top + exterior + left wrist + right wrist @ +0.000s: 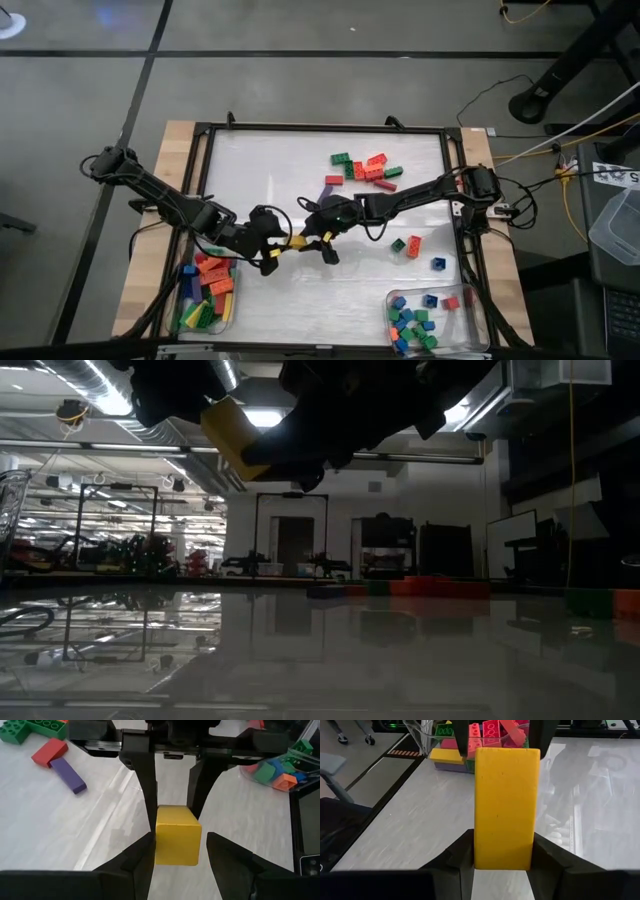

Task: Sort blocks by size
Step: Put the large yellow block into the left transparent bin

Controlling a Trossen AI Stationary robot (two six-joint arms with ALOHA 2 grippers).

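Meeting above the white worktop (300,170) — the right end effector (502,851) clamps one end of a long yellow plastic block (506,800), the left end effector (177,851) straddles the other — held aloft.

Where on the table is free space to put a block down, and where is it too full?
Free: the wide bare strip between the left tray and the right tray, and the top left part of the table. Crowded: the block pile at top right, both trays, and the middle, where the right hand holds the yellow block.
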